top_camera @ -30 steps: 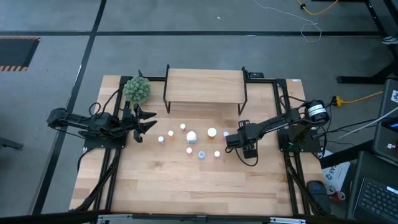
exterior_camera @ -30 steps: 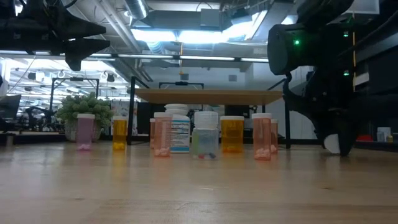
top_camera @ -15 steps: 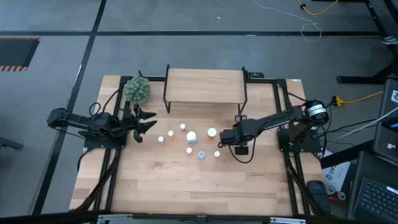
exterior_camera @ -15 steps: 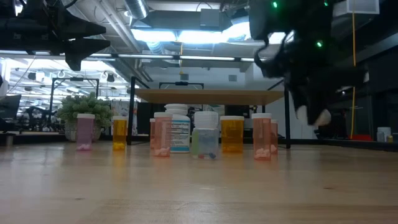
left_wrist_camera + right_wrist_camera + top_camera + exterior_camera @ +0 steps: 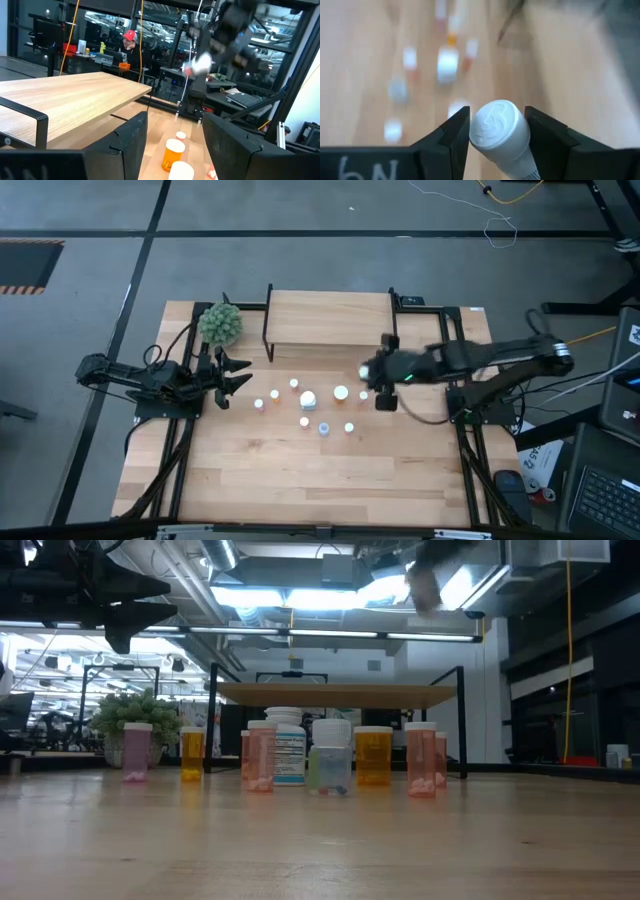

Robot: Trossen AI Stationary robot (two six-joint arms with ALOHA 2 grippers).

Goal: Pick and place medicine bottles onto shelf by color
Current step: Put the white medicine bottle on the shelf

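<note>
**A:** Where is the right hand (image 5: 366, 372)?

**B:** Raised above the table (image 5: 300, 480), near the right front corner of the shelf (image 5: 328, 318). In the right wrist view its two fingers (image 5: 451, 131) are clamped on a bottle with a white cap (image 5: 499, 127), the cap pointing toward the camera (the bottle's body is hidden, so its colour cannot be told). In the left wrist view the same bottle shows as a pale blur (image 5: 201, 63) high in the air under the dark arm.

**A:** And the left hand (image 5: 240, 373)?

**B:** It hangs at the left side of the table, just in front of the green spiky plant ball (image 5: 220, 323), fingers spread apart and holding nothing. Its two dark fingers (image 5: 131, 136) frame the shelf board and an orange bottle (image 5: 172, 151) beyond.

**A:** The rest of the medicine bottles (image 5: 308, 400)?

**B:** Standing upright on the table in a loose cluster in front of the shelf, between the two arms. From table height: a pink one (image 5: 136, 751) farthest to one side, an amber one (image 5: 192, 754) next to it, then a white labelled bottle (image 5: 287, 747), a pale clear one (image 5: 331, 756), another amber one (image 5: 373, 754) and a pinkish one (image 5: 421, 759).

**A:** Anything on the shelf?

**B:** No bottle stands on its board.
</note>
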